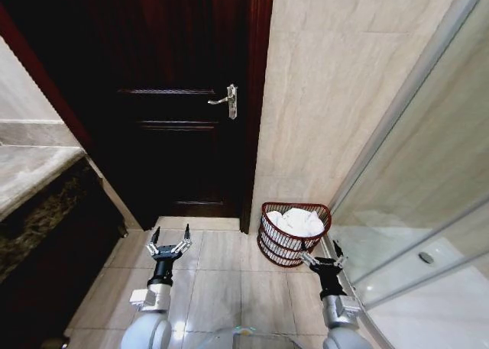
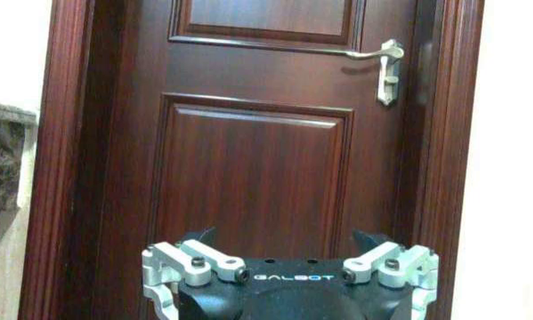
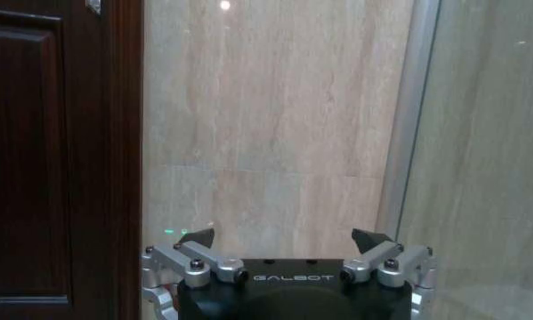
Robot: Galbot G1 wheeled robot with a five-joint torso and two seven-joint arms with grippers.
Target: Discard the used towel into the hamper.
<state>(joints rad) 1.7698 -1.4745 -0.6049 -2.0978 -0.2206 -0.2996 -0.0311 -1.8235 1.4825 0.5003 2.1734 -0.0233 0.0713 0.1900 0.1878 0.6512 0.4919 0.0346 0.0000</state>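
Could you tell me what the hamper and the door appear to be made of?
The hamper looks like dark red-brown coated wire, since gaps between thin bars show the white towel inside. The door appears to be dark varnished wood, with raised panels and a glossy sheen.

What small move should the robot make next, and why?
Probably none beyond keeping both arms low and clear: the white towel already lies inside the hamper by the wall, and the left gripper and right gripper are both open and empty above the floor tiles.
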